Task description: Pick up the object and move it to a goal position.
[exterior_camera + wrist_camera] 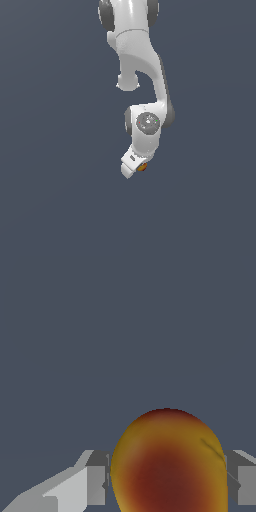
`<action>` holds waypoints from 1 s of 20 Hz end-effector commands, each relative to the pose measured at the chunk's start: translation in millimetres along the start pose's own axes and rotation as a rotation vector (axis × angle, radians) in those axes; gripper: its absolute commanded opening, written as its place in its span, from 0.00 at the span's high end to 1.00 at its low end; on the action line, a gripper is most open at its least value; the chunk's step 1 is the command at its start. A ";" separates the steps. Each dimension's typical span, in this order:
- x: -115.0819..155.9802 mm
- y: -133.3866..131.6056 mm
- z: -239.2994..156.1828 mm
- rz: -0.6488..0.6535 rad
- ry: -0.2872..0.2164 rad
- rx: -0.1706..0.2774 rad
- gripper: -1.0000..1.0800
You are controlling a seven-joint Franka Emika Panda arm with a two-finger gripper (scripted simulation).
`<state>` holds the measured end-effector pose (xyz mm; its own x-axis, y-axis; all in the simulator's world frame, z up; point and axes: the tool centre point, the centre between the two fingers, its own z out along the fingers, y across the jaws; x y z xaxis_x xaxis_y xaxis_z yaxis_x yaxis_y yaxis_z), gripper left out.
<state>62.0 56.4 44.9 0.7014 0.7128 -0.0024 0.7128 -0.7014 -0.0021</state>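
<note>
Object: a small rounded thing [167,466], orange-yellow with a dark red patch across its middle and a darker red cap at its far end.
Long axis: in the wrist view the object is egg-shaped, longer than wide; its long axis runs away from the claw's base, and the narrower, rounded end points outward past the fingertips.
Far end: rounded and free, touching nothing.
Object in the exterior view: only a small orange speck [142,167] shows, just beside the claw's lower tip, on the exterior view's right of it; its shape cannot be read there.
Claw: the claw [167,478] is closed on the object, one grey finger pad [97,478] pressing each flank; the object fills the whole gap between them.
Claw in the exterior view: the white claw [131,166] hangs at the lower end of the arm, tilted toward the exterior view's left.
Arm: the white arm [142,75] comes down from the top edge of the exterior view and bends at a round joint above the claw.
Surroundings: a uniform grey-blue field lies on every side of the claw; no rim or edge is visible.
Open room: wide on all sides of the claw; whether the object is touching a surface cannot be told.
</note>
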 end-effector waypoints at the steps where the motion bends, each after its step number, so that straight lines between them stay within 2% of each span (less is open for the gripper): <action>1: -2.7 -1.1 -10.2 0.000 0.002 -0.002 1.00; 9: -20.6 -10.5 -60.8 0.000 0.001 -0.003 1.00; 20: -57.4 -29.9 -167.3 0.000 0.000 -0.003 1.00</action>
<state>6.8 38.3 196.1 0.7011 0.7130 -0.0030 0.7131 -0.7011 0.0001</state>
